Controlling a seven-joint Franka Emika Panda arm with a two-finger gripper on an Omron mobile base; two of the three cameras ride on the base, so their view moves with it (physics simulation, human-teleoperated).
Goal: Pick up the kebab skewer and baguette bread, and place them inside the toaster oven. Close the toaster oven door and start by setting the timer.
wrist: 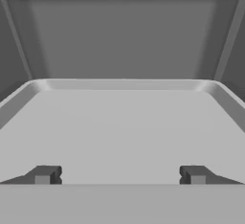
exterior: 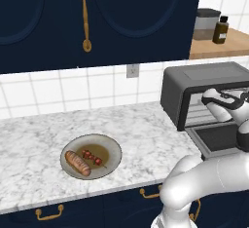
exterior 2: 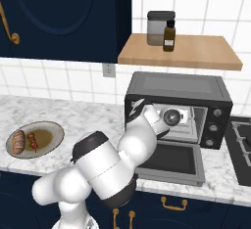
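I am stationed in a domestic kitchen. Evidence: a marbled stone counter (exterior: 146,129) runs beneath navy wall cabinets (exterior: 121,17) fitted with brass handles (exterior: 84,17), with matching drawers (exterior: 48,215) below. White square tiles (exterior: 73,88) cover the wall, with an outlet (exterior: 132,70) set in them. A toaster oven (exterior 2: 177,106) stands on the counter, its door (exterior 2: 171,162) lowered. A plate (exterior: 113,154) carries bread and a skewer. A wooden shelf (exterior 2: 196,52) holds a canister (exterior 2: 158,27) and a bottle (exterior 2: 169,36). A stove burner (exterior 2: 241,140) lies at the counter's right end.
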